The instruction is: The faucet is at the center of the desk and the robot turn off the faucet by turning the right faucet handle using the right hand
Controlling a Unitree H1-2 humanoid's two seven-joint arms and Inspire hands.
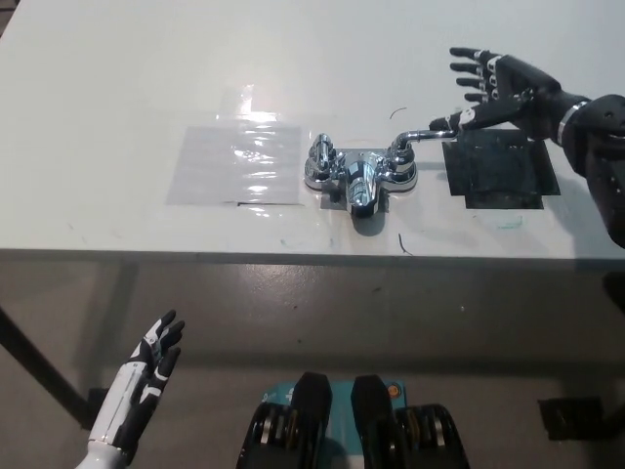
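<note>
1. The chrome faucet [358, 177] sits mid-counter [117, 78], spout toward the robot, between a clear plastic sheet [234, 163] on its left and a black mat [500, 171] on its right.
2. The right handle [422, 136] lies roughly level, its long axis running from the valve base out toward picture right, the tip ending near the mat's inner edge.
3. The black right hand [496, 86] hovers beyond that tip, fingers [472, 70] spread and holding nothing; the thumb points at the handle end, just beside it, contact unclear.
4. From the fingers the handle lies inward and slightly nearer the robot.
5. The white left hand [148, 363] rests below the counter edge, fingers loosely apart, far from the faucet; the right hand is plainly the nearer.
</note>
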